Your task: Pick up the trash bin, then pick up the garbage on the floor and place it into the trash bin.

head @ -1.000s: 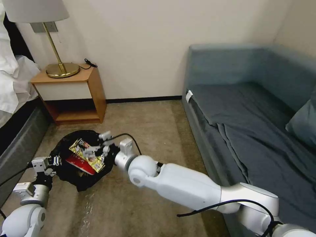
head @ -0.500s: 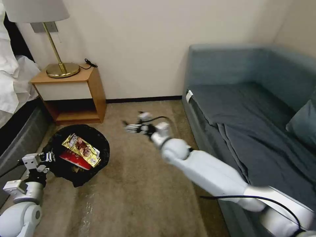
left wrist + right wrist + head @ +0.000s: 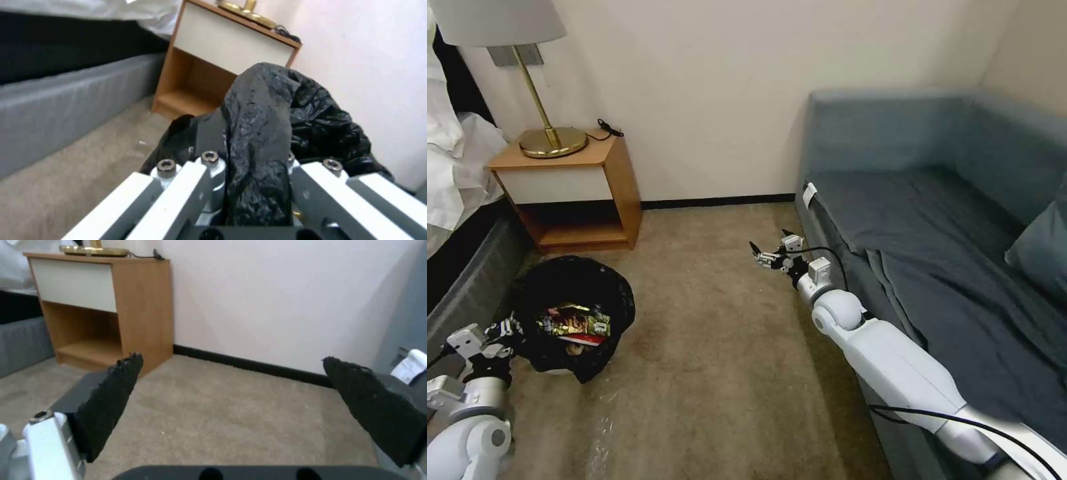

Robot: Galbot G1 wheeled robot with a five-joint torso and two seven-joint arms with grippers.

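Observation:
The trash bin (image 3: pixel 570 287), covered by its black bag, sits tilted at the lower left of the head view, near the bed. Inside lie a brown-gold snack wrapper (image 3: pixel 570 321) and a red wrapper (image 3: pixel 587 339). My left gripper (image 3: pixel 506 328) is shut on the bin's rim and bag; in the left wrist view the black bag (image 3: pixel 258 133) is bunched between its fingers. My right gripper (image 3: pixel 770 251) hangs open and empty above the carpet near the sofa's front; its black pads (image 3: pixel 111 400) stand wide apart in the right wrist view.
A wooden nightstand (image 3: pixel 570 190) with a brass lamp (image 3: pixel 550 140) stands against the wall at the back left. A bed (image 3: pixel 460 267) lies along the left. A blue-grey sofa (image 3: pixel 947 233) takes up the right side. Bare carpet (image 3: pixel 714 347) lies between.
My right gripper has left the bin, swung right toward the sofa and stands empty; the gold wrapper now lies in the bin. The bin has tipped and shifted a little toward my left arm.

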